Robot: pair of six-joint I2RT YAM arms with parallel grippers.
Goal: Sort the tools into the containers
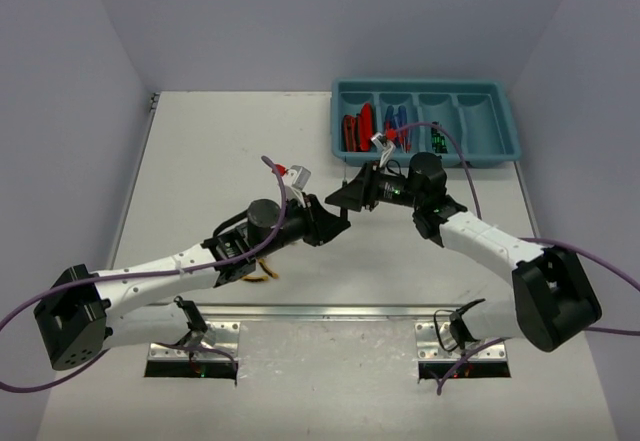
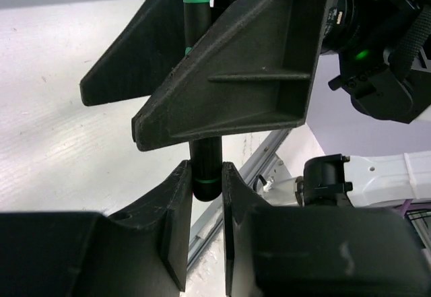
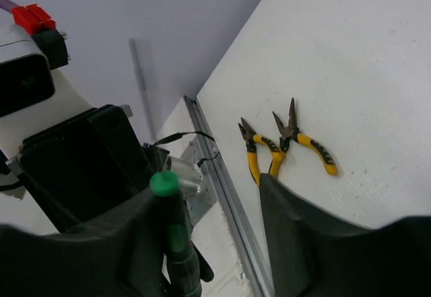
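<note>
Screwdriver [image 2: 205, 166]: held above mid-table, long axis 12–6 in left wrist view, butt clamped in left gripper [image 2: 205, 179]. Right gripper [image 3: 209, 199]: jaws apart, straddling handle. Tray [image 1: 420, 86]: 1 o'clock, right arm nearer.

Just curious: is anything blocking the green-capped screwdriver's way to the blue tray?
Nothing visible. The screwdriver, pinched by the left gripper, sits between the right gripper's open fingers; only that arm lies toward the tray.

Plain pale lavender walls [image 1: 100, 31] enclose a white surface [image 1: 230, 151]; a metal rail [image 1: 330, 312] runs along the surface's near edge.
</note>
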